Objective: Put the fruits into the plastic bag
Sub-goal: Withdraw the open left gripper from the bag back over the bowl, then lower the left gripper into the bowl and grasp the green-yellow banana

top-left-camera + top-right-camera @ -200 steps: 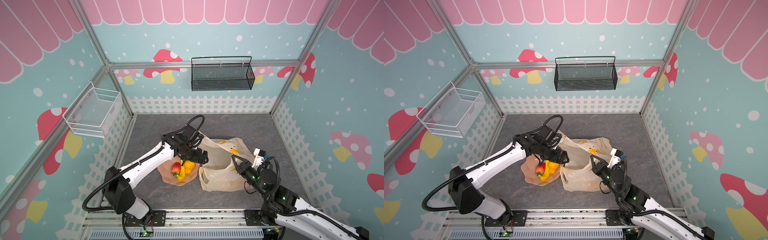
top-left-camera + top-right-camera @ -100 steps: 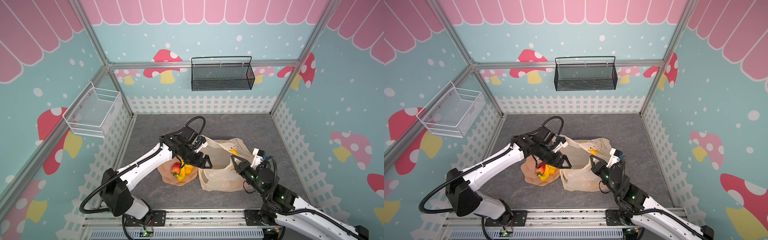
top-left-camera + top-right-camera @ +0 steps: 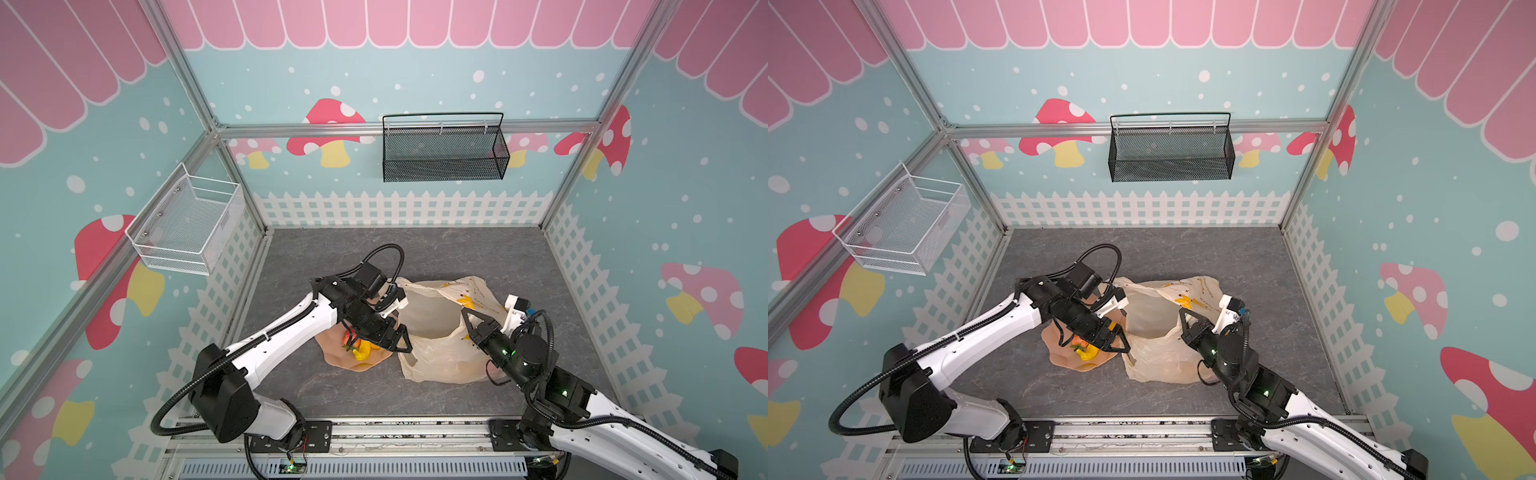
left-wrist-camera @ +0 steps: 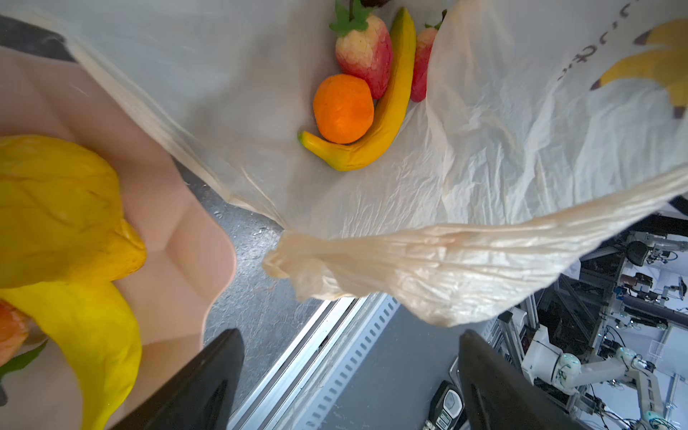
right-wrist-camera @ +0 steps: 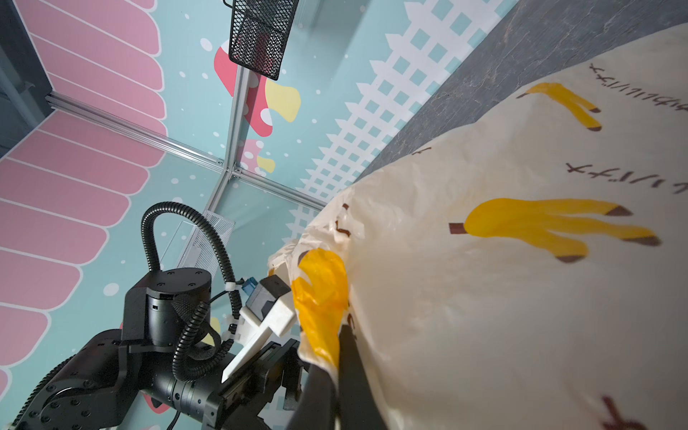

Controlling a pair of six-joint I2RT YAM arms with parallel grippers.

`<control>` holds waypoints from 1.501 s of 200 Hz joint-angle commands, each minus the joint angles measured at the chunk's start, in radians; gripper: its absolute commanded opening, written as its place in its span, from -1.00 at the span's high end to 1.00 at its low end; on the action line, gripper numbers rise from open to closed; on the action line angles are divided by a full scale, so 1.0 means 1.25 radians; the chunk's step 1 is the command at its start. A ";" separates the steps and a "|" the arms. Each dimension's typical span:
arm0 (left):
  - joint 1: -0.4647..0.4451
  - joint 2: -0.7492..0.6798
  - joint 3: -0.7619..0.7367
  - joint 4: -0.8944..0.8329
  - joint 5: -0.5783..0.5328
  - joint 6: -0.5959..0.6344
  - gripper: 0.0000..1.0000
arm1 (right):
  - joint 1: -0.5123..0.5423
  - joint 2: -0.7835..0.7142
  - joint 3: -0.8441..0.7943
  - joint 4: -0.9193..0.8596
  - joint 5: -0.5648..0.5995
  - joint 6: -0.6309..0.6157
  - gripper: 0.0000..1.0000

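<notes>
The plastic bag point(image 3: 436, 357) lies open on the grey floor. Inside it rest an orange point(image 4: 343, 108), a banana point(image 4: 387, 111) and two strawberries point(image 4: 365, 48). On the peach plate point(image 3: 353, 365) left of the bag sit a yellow pear-like fruit point(image 4: 56, 208), a banana point(image 4: 96, 342) and a strawberry point(image 4: 11, 335). My left gripper point(image 3: 402, 338) hangs open and empty between the plate's right edge and the bag's near handle point(image 4: 409, 260). My right gripper point(image 3: 465, 312) is shut on the bag's right rim point(image 5: 324, 298) and holds it up.
A black mesh basket point(image 3: 442, 147) hangs on the back wall, and a white wire basket point(image 3: 187, 226) on the left wall. White picket-fence walls ring the floor. A metal rail point(image 3: 374, 432) runs along the front edge.
My left gripper has slid a little toward the front, from over the left edge of the bag's mouth to the bag's near handle, still open. The right gripper has kept its grip.
</notes>
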 commanded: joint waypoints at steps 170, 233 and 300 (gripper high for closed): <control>0.235 -0.076 -0.084 -0.006 -0.188 -0.096 -0.46 | 0.002 0.008 0.024 -0.002 0.013 0.003 1.00; 0.218 -0.046 -0.089 -0.097 -0.198 -0.057 -0.34 | 0.002 0.005 0.023 -0.005 0.018 0.002 1.00; 0.201 0.017 -0.059 -0.076 -0.285 -0.098 -0.32 | 0.002 -0.002 0.018 -0.006 0.019 0.004 1.00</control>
